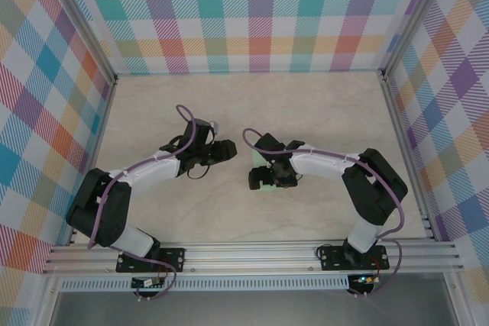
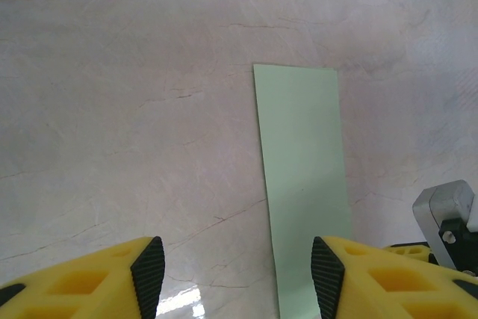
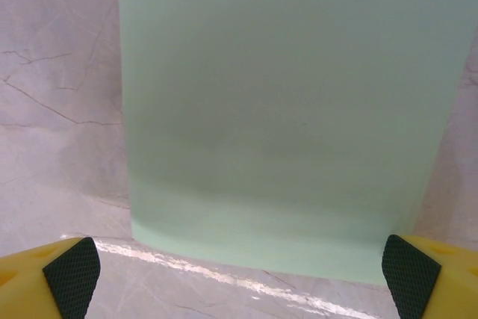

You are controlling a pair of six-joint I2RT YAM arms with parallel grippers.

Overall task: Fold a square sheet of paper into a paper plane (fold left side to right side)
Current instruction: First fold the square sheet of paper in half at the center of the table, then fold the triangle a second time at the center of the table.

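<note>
The square sheet of paper (image 3: 284, 110) is pale mint green and lies flat on the marbled table. My right gripper (image 3: 241, 278) hovers open just over its near edge, with the black pads (image 3: 72, 274) set wider than the sheet. In the top view the right gripper (image 1: 260, 178) covers most of the paper (image 1: 269, 188). My left gripper (image 1: 228, 150) is to its left, open and holding nothing. In the left wrist view the paper (image 2: 302, 184) runs as a narrow strip toward the right finger, and the left gripper (image 2: 237, 278) stands above bare table beside it.
The table (image 1: 321, 112) is walled by checked panels at the back and sides. An aluminium rail (image 1: 252, 253) runs along the near edge by the arm bases. Part of the right gripper (image 2: 448, 222) shows at the right edge of the left wrist view.
</note>
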